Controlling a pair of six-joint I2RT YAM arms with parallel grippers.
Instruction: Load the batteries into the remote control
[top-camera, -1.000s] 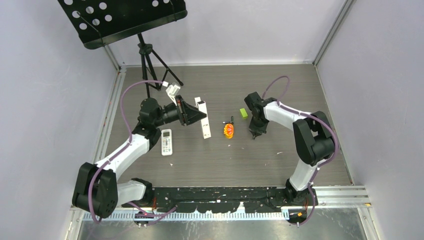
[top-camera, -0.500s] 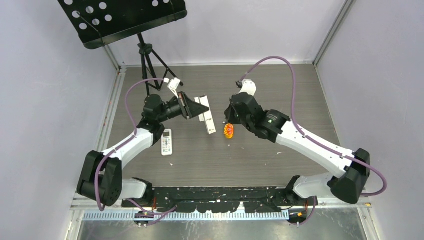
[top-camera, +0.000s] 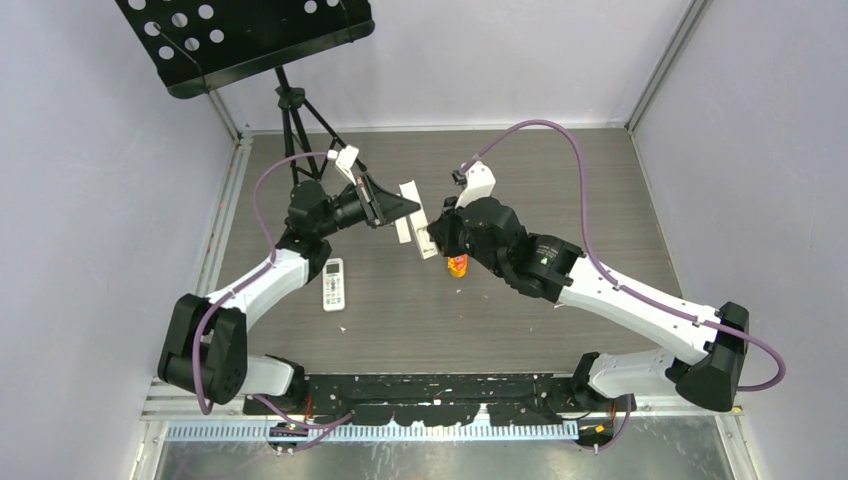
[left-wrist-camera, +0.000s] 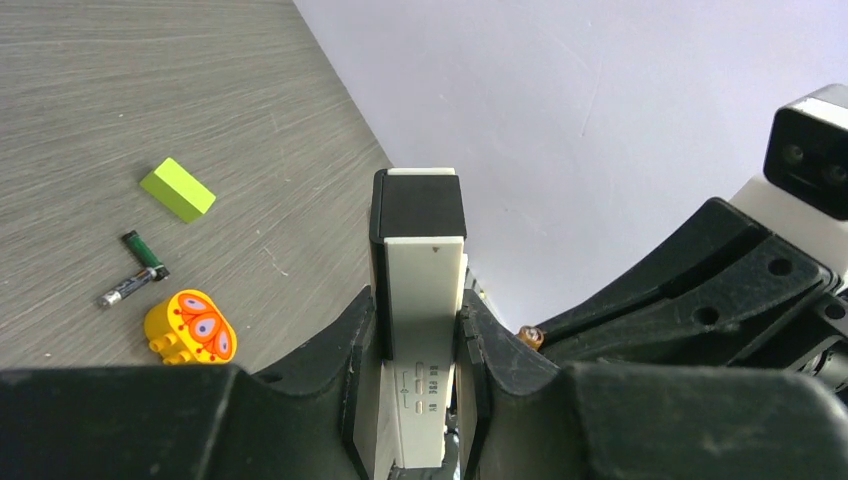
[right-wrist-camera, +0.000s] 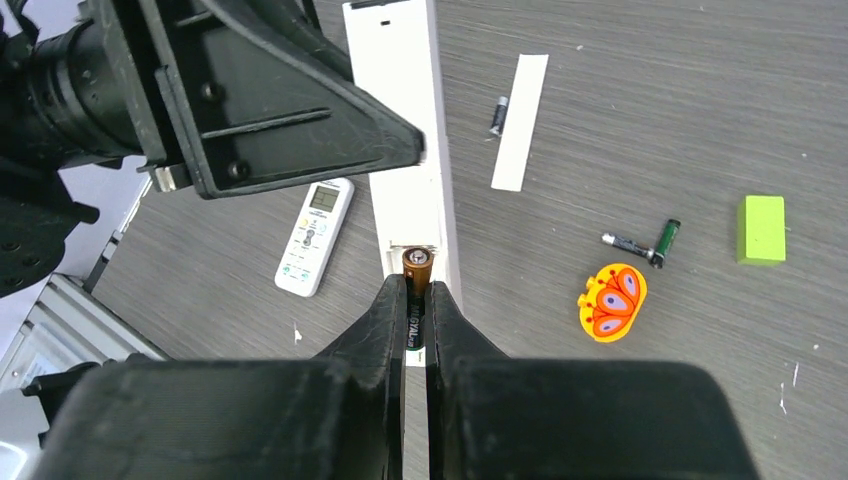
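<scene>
The desk (right-wrist-camera: 640, 100) is a matt grey surface with a fine wood-grain print. The remote (left-wrist-camera: 425, 290) is smooth white plastic with a black end, and the battery (right-wrist-camera: 417, 262) has a shiny copper-coloured metal cap. The left claw (left-wrist-camera: 415, 330) and right claw (right-wrist-camera: 415, 295) are matt black plastic. The toy (left-wrist-camera: 190, 325) is glossy orange-yellow plastic, and the lime-green block (left-wrist-camera: 178, 189) is matt.

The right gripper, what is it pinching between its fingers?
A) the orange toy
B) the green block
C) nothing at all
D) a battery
D: in the right wrist view the right gripper is closed on a copper-topped battery at the end of the white remote, while the green block and orange toy lie off to the side.
</scene>
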